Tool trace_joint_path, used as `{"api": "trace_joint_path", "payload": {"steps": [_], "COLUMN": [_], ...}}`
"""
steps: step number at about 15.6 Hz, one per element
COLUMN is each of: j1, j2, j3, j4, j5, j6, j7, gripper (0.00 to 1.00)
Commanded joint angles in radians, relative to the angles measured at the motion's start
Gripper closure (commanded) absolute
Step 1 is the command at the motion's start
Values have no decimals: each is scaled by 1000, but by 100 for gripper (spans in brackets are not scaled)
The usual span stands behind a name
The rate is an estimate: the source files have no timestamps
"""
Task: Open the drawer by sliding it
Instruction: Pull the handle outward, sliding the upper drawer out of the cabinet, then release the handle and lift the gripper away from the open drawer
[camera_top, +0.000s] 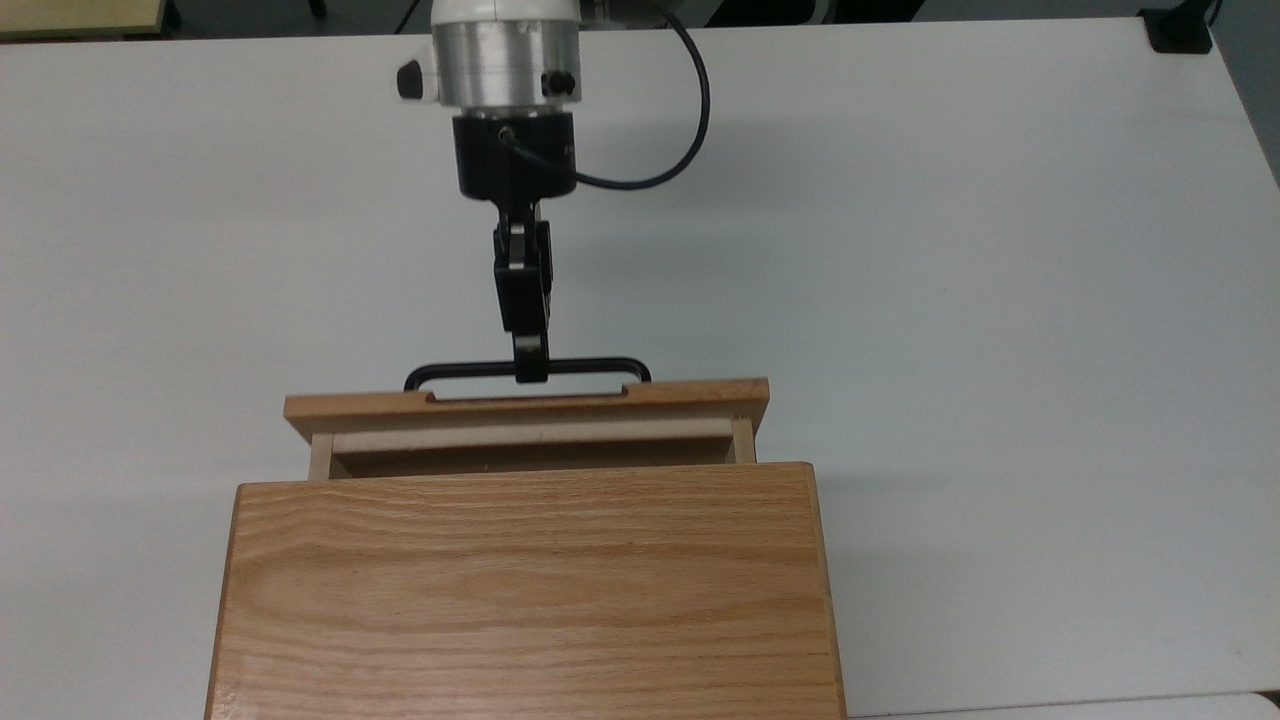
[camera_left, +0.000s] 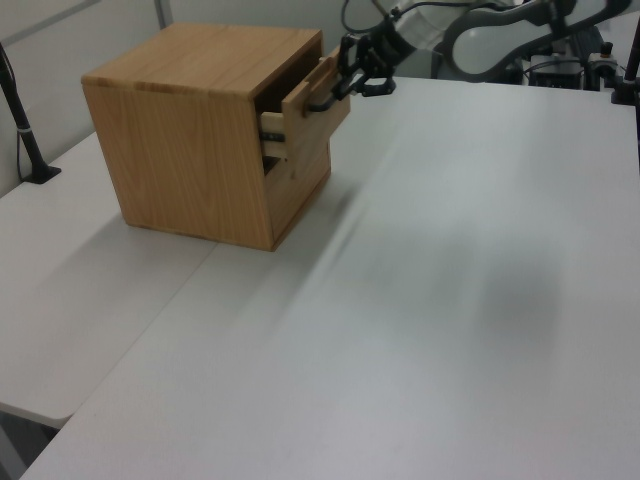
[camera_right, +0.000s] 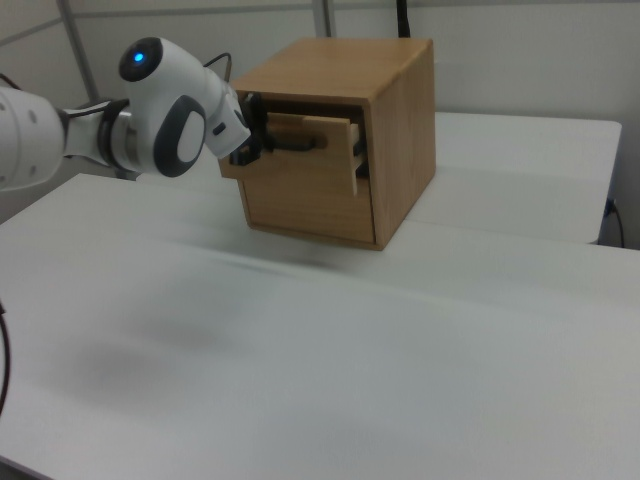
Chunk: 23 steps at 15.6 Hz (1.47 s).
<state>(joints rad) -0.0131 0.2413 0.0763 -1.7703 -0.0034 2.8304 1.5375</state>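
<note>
The oak drawer (camera_top: 690, 398) sticks partly out of the top of the wooden cabinet (camera_top: 525, 590), with a strip of its inside showing. My gripper (camera_top: 530, 370) is shut on the middle of the thin black bar handle (camera_top: 590, 364), one finger above the bar and one below. In the left view the drawer front (camera_left: 332, 108) stands out from the cabinet (camera_left: 190, 150) towards the left view's right, with my gripper (camera_left: 346, 86) at the handle. In the right view the drawer front (camera_right: 325, 155) juts out towards my gripper (camera_right: 260, 142).
The cabinet stands on a wide white table (camera_top: 1000, 300). A lower drawer front (camera_right: 305, 208) sits flush under the pulled one. A black post (camera_left: 25, 130) rises at the left view's left, and a black clamp (camera_top: 1180, 28) sits at the table's far corner.
</note>
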Motion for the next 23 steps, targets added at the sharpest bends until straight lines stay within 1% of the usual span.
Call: {"api": "trace_joint_path", "payload": {"steps": [1,3,7,8,12,13,14,16,17,18,19,20,23], "j1": [12,12,15,16,10,9,7,4,2,2,1,-1,-7], "j2": [-163,-218,-289,-292,-295,-295,-295,-303,-307,-312,-315,-316,-316], "j3": [-13,-13,-12,-12,-12,-12,-12,-12,-12,-12,-12,-12,-12], "j4": [-185,-248,-319,-317,-316,-314,-308,-296,-294,-291,-281,-265,-197], "j5": [-13,-13,-12,-12,-10,-9,-7,-7,-6,-6,-4,2,11], "j6": [-5,-6,-17,-51,-63,-71,-94,-121,-121,-123,-134,-169,-301], "j7": [26,26,26,27,27,27,29,29,27,24,24,23,21], "gripper": [91,91,90,90,85,82,74,72,66,42,5,0,0]}}
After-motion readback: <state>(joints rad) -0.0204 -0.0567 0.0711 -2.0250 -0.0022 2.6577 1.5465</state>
